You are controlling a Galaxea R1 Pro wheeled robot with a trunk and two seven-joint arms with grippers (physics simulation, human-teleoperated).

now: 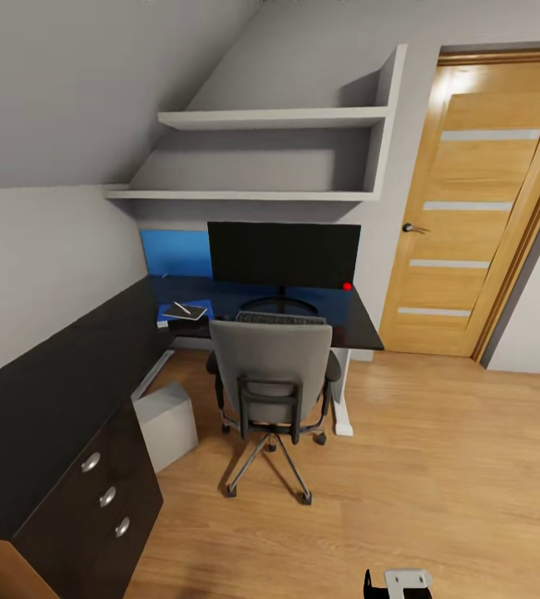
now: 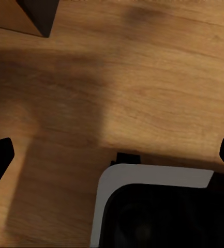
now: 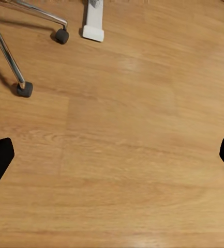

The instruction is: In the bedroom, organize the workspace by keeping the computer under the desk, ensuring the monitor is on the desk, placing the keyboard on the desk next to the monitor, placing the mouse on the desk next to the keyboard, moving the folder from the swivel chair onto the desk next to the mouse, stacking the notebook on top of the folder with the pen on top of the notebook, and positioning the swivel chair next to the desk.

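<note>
The desk point(image 1: 61, 391) runs along the left wall and turns across the back. On it stand the monitor point(image 1: 284, 254) and, in front of it, the keyboard point(image 1: 279, 318). Left of the keyboard lies the blue folder point(image 1: 168, 315) with the notebook point(image 1: 191, 314) and the white pen point(image 1: 183, 309) on top. The swivel chair point(image 1: 271, 378) is pushed up to the desk, hiding part of the keyboard; I cannot make out the mouse. The grey computer point(image 1: 167, 424) stands on the floor under the desk. My left gripper point(image 2: 112, 155) and right gripper point(image 3: 112, 155) hang open over bare floor.
A dark drawer cabinet point(image 1: 95, 491) with round knobs sits under the desk's near end. Two wall shelves point(image 1: 270, 116) hang above the desk, and a wooden door point(image 1: 478, 208) is at the right. Chair casters point(image 3: 24, 90) and a white desk foot point(image 3: 93, 26) appear in the right wrist view.
</note>
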